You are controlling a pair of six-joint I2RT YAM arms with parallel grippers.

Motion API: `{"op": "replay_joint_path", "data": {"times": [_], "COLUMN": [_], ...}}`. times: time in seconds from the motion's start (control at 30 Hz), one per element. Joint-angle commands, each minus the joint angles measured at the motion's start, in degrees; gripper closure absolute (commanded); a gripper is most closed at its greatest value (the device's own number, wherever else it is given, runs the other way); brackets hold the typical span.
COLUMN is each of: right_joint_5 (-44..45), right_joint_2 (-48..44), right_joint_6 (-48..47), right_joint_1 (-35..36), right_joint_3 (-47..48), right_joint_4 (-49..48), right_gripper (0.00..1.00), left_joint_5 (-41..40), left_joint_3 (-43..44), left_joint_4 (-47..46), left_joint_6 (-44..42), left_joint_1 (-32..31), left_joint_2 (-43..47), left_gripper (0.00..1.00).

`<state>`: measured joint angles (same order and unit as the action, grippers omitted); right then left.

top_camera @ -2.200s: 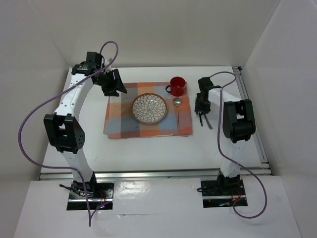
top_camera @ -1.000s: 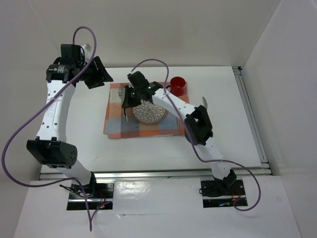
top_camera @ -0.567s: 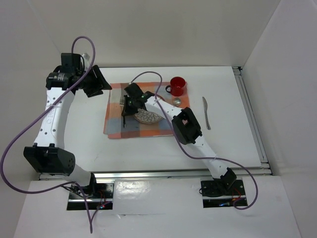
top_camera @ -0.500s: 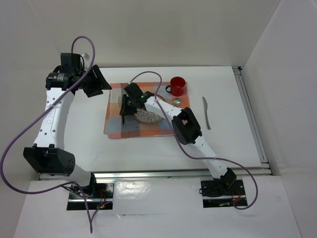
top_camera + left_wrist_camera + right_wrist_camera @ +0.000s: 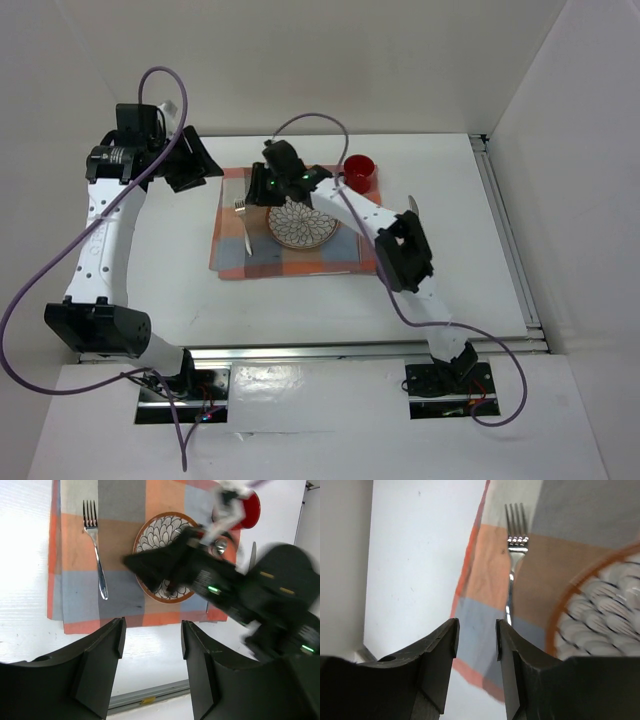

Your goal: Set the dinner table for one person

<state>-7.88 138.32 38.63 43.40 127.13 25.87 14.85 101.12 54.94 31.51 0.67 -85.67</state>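
— White matte surface, item one: dinner table (image 5: 300, 310), flooring a white-walled enclosure, arm bases at its near edge. What lies on it?

— Item two: checked placemat (image 5: 228, 258), orange and blue, at the table's middle, towards the far side. On it, a patterned plate (image 5: 302, 222). Left of the plate and apart from it, a fork (image 5: 243, 224), tines to the far side.

— Further out?

— Item: red mug (image 5: 358, 172) at the mat's far right corner. Item: knife (image 5: 412, 205) on bare table to the right, mostly hidden overhead by the right arm.

— Any entry that one view alone supplies?

— One: spoon bowl (image 5: 218, 544), near the mug, blurred. It shows in the left wrist view only; overhead, the arm covers it.

— Pincers?

— Listed: right gripper (image 5: 262, 188), over the mat's far part between fork and plate. Its wrist view shows the fingers (image 5: 440, 650) parted by a modest gap, nothing between. Listed: left gripper (image 5: 195, 165), raised beyond the mat's far left corner, spread wide, empty.
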Motion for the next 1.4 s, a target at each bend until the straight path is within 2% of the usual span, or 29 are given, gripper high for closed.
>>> {"op": "replay_joint_path", "data": {"times": [0.0,0.03,0.07,0.1,0.13,0.17,0.2,0.23,0.3,0.33,0.43,0.53,0.7,0.93,1.13,1.17,1.37], "right_joint_5": [6.54,14.83,18.48,21.39,23.94,23.96,24.66,24.67,22.31,19.94,15.89,18.06,18.61,14.39,11.13,11.13,15.35], "right_joint_2": [-16.99,-19.29,-21.67,-24.04,-28.94,-31.25,-33.27,-36.69,-38.91,-38.92,-35.6,-30.5,-26.09,-25.47,-22.93,-22.14,-21.51], "right_joint_6": [-8.27,-9.18,-9.8,-9.8,-9.8,-10.33,-10.33,-10.33,-13.3,-15.32,-19.99,-20.79,-21.49,-21.49,-22.72,-21.94,-20.62], "right_joint_1": [-3.75,-4.54,-5.77,-7.52,-12.15,-14.89,-17.79,-23.65,-28.87,-32.46,-35.48,-35.49,-37.42,-40.5,-42.07,-42.08,-41.55], "right_joint_3": [-7.48,-10.64,-17.9,-21.89,-26.01,-33.63,-36.66,-39.3,-45.44,-46.26,-46.8,-43.82,-45.12,-48.38,-50.05,-50.05,-49.26], "right_joint_4": [0.14,2.85,4.0,5.06,5.85,6.9,8.31,9.54,9.55,10.51,11.4,14.91,13.43,11.22,8.51,8.5,9.11], "right_gripper": [0.53,0.52,0.45,0.42,0.41,0.39,0.39,0.37,0.27,0.23,0.19,0.19,0.29,0.33,0.56,0.66,0.88], "left_joint_5": [0.62,0.62,1.14,1.14,1.14,1.14,1.14,1.14,-0.07,-0.09,-0.88,0.17,1.41,1.94,2.63,3.16,3.69], "left_joint_3": [2.68,2.68,2.68,2.68,2.68,2.68,1.37,0.66,-1.44,-2.41,-6.72,-7.34,-6.73,-7.25,-7.25,-7.25,-6.02], "left_joint_4": [-0.71,-0.71,-0.71,-0.71,-0.71,-0.71,-0.71,-0.71,-1.4,-2.02,-6.59,-7.21,-7.21,-7.83,-8.44,-9.05,-9.06], "left_joint_6": [-0.92,-0.92,-0.92,-0.92,-0.92,-0.92,-0.92,-1.44,-1.45,-0.84,0.3,0.84,1.36,1.89,2.51,2.51,3.03], "left_joint_1": [0.3,0.3,0.3,0.3,0.3,0.3,0.3,0.3,0.3,0.3,0.3,0.3,0.3,0.3,0.3,0.3,0.3], "left_joint_2": [2.52,2.52,2.52,2.52,2.52,2.52,2.52,2.52,3.13,4.01,6.03,6.04,4.63,3.58,2.52,2.52,1.91], "left_gripper": [0.36,0.36,0.36,0.36,0.36,0.36,0.36,0.36,0.36,0.36,0.37,0.37,0.37,0.37,0.37,0.37,0.37]}}
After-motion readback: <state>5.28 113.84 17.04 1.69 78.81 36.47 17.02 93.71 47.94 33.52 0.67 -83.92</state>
